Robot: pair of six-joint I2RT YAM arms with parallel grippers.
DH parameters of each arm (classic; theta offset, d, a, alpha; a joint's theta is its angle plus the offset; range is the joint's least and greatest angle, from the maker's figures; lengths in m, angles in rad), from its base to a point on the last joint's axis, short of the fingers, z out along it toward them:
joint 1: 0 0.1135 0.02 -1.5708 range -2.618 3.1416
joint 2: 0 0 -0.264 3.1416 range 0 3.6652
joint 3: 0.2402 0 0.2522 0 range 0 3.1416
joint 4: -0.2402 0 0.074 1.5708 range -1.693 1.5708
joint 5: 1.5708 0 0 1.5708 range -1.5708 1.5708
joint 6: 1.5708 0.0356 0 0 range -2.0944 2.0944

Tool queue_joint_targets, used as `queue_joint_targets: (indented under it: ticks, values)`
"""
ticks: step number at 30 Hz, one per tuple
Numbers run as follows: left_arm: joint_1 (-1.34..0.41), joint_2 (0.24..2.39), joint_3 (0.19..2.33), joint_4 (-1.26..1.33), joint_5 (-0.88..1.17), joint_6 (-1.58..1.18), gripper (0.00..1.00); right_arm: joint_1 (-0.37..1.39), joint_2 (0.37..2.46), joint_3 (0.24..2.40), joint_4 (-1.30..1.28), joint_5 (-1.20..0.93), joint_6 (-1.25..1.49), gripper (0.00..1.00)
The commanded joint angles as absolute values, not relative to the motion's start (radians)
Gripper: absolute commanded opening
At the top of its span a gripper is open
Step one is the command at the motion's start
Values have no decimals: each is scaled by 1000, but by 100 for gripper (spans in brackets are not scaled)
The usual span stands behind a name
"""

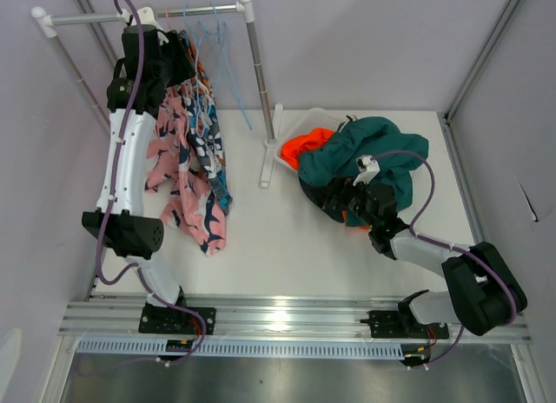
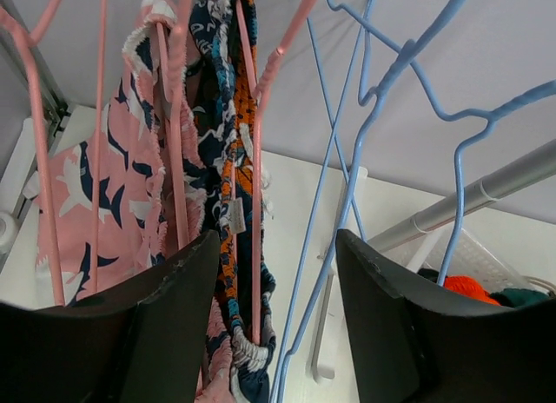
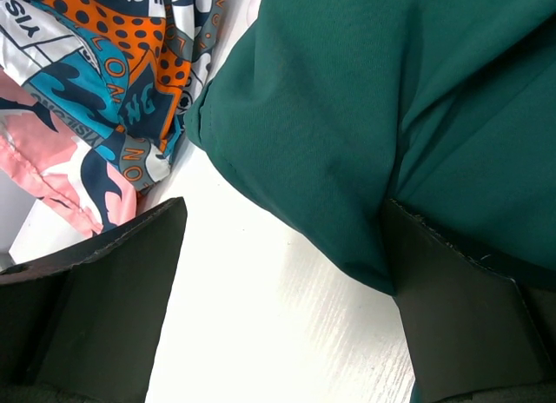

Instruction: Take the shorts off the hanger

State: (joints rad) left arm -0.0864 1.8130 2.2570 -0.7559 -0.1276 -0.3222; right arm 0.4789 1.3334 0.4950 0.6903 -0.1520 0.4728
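Note:
The pink shark-print shorts (image 1: 169, 173) and the navy shorts with orange print (image 1: 211, 151) hang from pink hangers on the rack rail (image 1: 148, 14) at the far left. My left gripper (image 1: 178, 60) is raised to the hangers. In the left wrist view it (image 2: 278, 325) is open, with a pink hanger (image 2: 257, 203) and the navy shorts (image 2: 228, 160) between the fingers; the pink shorts (image 2: 69, 203) hang to the left. Teal shorts (image 1: 373, 147), orange shorts (image 1: 308, 145) and black shorts (image 1: 323, 197) lie piled at the middle right. My right gripper (image 3: 282, 307) is open and empty at the edge of the teal cloth (image 3: 365, 116).
Empty blue hangers (image 2: 365, 134) hang just right of the pink ones. The rack's right post (image 1: 258, 82) and white foot (image 1: 267, 164) stand mid-table. A white basket (image 1: 300, 125) lies under the pile. Walls close in left and right.

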Motion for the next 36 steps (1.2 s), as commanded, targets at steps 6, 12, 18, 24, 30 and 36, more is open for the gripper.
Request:
queue_joint_targets:
  ticks: [6,12,18,24,30,36]
  values:
    - [-72,1845,2309,-686,-186,-293,62,465,1350,477,707,-193,502,99]
    - [-66,1896,2315,-669,-184,-305,61,456,1359,477,716,-207,511,99]
    - [-61,1962,2377,-660,-183,-313,53,446,1367,477,724,-221,517,99]
    - [-61,1971,2390,-663,-198,-325,6,436,1385,479,739,-245,531,99]
    - [-61,1933,2433,-699,-218,-321,0,434,1404,488,745,-265,531,99]
    - [-64,1846,2481,-770,-183,-342,0,471,1405,538,681,-258,483,99]
